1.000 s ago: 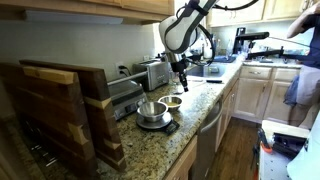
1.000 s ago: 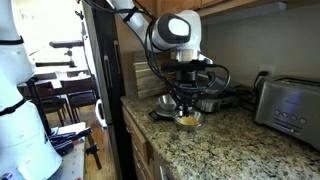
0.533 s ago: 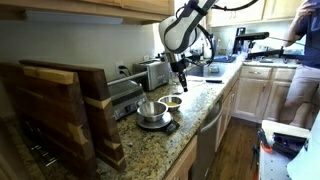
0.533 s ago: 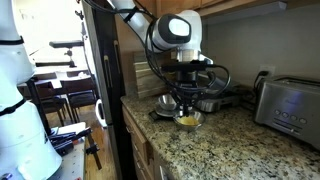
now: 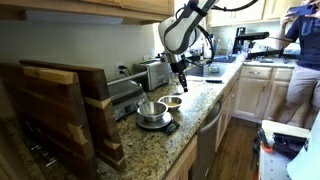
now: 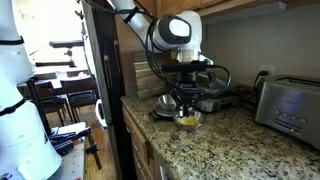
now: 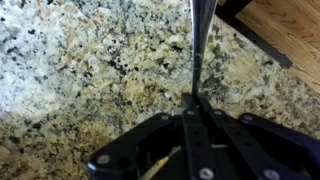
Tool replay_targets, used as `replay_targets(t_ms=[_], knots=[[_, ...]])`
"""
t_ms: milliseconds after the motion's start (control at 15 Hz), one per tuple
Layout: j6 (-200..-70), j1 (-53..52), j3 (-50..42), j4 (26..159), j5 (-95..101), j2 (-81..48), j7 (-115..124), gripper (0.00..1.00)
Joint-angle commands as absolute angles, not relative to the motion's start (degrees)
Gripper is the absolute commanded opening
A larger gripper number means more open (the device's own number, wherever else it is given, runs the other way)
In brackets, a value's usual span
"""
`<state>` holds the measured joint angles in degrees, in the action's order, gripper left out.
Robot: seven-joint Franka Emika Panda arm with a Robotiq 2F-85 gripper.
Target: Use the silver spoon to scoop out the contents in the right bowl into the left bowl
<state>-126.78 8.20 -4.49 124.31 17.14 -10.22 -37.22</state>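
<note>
Silver spoon [image 7: 197, 50] points to 12 o'clock from the gripper [image 7: 195, 103], whose fingers are pinched tight on its thin handle. In an exterior view the right bowl [image 6: 188, 121] sits at the gripper's 6 o'clock, in the middle of the counter, with the left bowl [image 6: 167, 103] at its 10 o'clock. Bare granite counter [image 7: 70, 70] spreads to 9 o'clock, and its edge and wood floor [image 7: 285, 25] lie at 2 o'clock

Speckled granite counter [image 7: 80, 70], silver toaster [image 6: 291, 99] (near the wall), wooden boards [image 5: 60, 110] upright at one end
</note>
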Motion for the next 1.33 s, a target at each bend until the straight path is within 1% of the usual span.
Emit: replay_targets(t_ms=[0,400,933,1267], knots=[[-125.08,7.07,-4.56,122.7,20.05,-11.18,-35.58,0.04],[-122.46,5.14,-4.36,119.36,25.73,-13.61,-34.73,0.04],[-114.8,2.98,-3.98,114.59,32.11,-17.66,-34.43,0.04],[-110.56,1.89,-3.38,110.96,35.79,-22.4,-35.06,0.04]])
